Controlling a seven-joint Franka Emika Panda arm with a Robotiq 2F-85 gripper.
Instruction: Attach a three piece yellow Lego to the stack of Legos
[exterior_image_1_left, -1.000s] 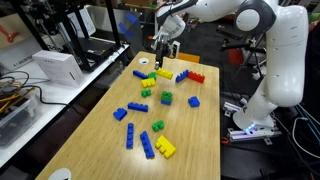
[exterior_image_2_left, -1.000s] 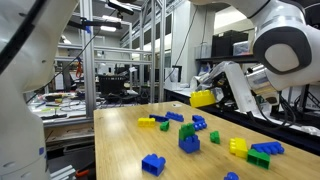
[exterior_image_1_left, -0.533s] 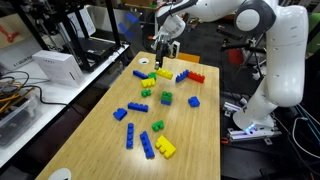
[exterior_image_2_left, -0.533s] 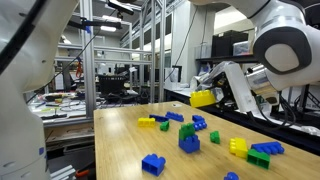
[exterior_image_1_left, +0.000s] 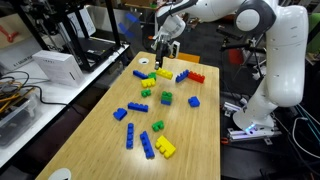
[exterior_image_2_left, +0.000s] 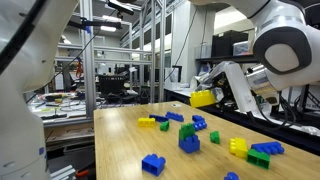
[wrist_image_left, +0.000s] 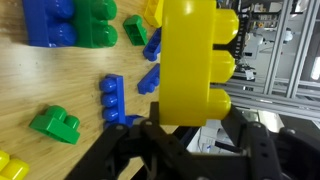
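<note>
One three piece yellow Lego (wrist_image_left: 195, 62) is clamped in the claw (wrist_image_left: 190, 128). In the wrist view it rises from between the two dark fingers (wrist_image_left: 128, 145) at 6 o'clock and fills the middle of the picture, with its three studs facing 3 o'clock.

In both exterior views the brick hangs in the air, clear of the wooden surface (exterior_image_1_left: 100, 140). In an exterior view the Lego (exterior_image_2_left: 203, 98) shows bright yellow at the end of the white arm (exterior_image_2_left: 285, 45), above the far end of the surface. In an exterior view the claw (exterior_image_1_left: 162, 57) is at the 12 o'clock end of the surface, above two loose yellow pieces (exterior_image_1_left: 156, 74).

The stack of Legos (exterior_image_1_left: 166, 98), a green pile taller than the flat bricks around it, stands on the surface at 6 o'clock from the claw. It is apart from both the claw and the held brick.

A smaller green brick (exterior_image_1_left: 146, 92) lies at 9 o'clock of the stack and a blue brick (exterior_image_1_left: 193, 101) at 3 o'clock of it. A red brick (exterior_image_1_left: 196, 77) lies at 1 o'clock, beside another blue one. Several blue bricks (exterior_image_1_left: 127, 110) are scattered toward 7 o'clock. A cluster of blue, green and yellow pieces (exterior_image_1_left: 158, 145) lies near the 6 o'clock end. Behind the held brick, the wrist view shows blue and green bricks lying on the wood.
</note>
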